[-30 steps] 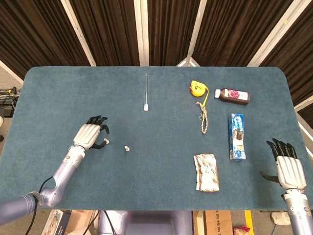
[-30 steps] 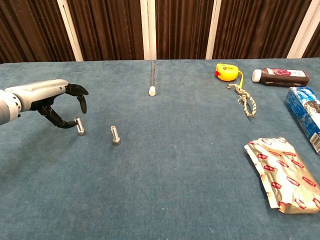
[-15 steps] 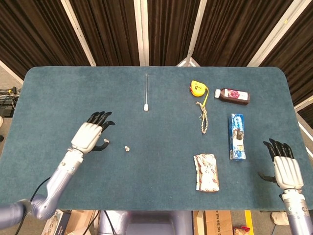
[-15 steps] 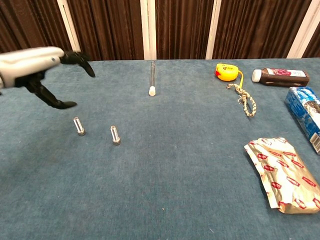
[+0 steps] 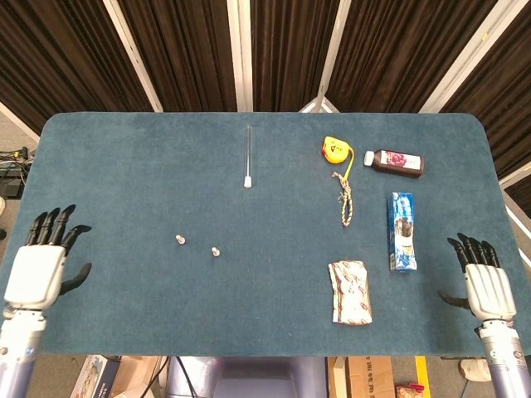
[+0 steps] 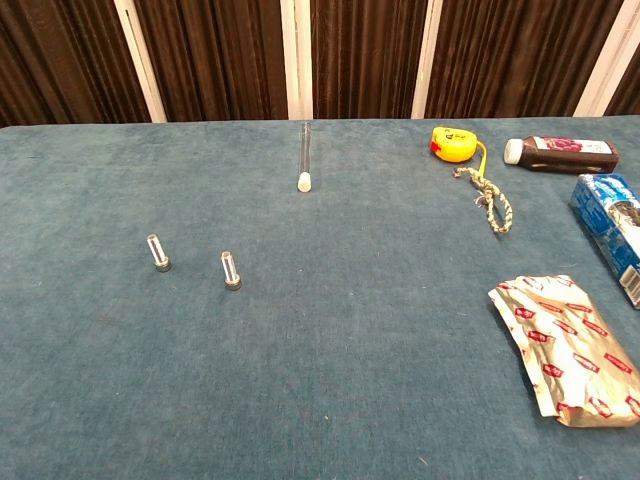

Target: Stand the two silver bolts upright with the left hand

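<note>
Two silver bolts stand upright on the blue table, side by side and a little apart: the left bolt (image 5: pixel 179 240) (image 6: pixel 157 253) and the right bolt (image 5: pixel 215 250) (image 6: pixel 231 271). My left hand (image 5: pixel 40 269) hovers at the table's left front edge, far from the bolts, fingers spread and holding nothing. My right hand (image 5: pixel 484 282) rests at the right front edge, also spread and empty. Neither hand shows in the chest view.
A glass tube (image 5: pixel 248 156) lies at the back centre. On the right are a yellow tape measure (image 5: pixel 334 149), a rope (image 5: pixel 345 200), a dark bottle (image 5: pixel 397 162), a blue packet (image 5: pixel 401 231) and a foil wrapper (image 5: pixel 349 291).
My left hand has let go near the left bolt and drawn back to the table's left front edge, out of the chest view. Both bolts stay upright. The right hand barely moved.
</note>
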You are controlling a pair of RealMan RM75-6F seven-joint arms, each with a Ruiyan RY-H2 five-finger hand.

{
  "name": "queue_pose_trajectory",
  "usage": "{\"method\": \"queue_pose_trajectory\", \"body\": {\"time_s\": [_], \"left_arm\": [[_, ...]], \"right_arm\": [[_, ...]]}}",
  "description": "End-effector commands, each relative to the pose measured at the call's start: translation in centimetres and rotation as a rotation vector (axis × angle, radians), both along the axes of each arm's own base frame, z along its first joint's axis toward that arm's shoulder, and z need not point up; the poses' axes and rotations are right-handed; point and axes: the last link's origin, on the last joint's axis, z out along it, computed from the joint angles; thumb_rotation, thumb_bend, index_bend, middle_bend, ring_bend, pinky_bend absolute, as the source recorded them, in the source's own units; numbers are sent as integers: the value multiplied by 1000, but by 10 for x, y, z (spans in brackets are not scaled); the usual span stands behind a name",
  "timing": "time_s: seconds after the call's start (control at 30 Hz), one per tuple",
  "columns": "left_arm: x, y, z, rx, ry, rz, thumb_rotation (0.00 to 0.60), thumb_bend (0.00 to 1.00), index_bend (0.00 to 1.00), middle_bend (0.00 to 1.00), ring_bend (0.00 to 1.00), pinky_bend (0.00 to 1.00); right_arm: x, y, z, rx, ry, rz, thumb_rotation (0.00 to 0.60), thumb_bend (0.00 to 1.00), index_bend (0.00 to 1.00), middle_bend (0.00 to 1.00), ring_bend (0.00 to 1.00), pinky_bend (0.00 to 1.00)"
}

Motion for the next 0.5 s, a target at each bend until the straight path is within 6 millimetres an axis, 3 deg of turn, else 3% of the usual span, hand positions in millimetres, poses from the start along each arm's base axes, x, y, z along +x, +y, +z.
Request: {"method": "queue_pose_trajectory", "body": {"time_s": [0.03,0.23,0.5], "left_arm": [[-37,-27,17,10,-51,95,600,403,281,21,0,0],[-59,-31,15,-10,-70,140,600,402,253,18,0,0],[-63,-28,17,-2,-89,129,600,402,244,18,0,0]], "right_arm": [[0,0,2,-7,8,13,600,157,145,91,65,0],[2,-1,5,-25,10,52,600,157,145,91,65,0],[5,0,9,-53,8,91,600,157,145,91,65,0]]}}
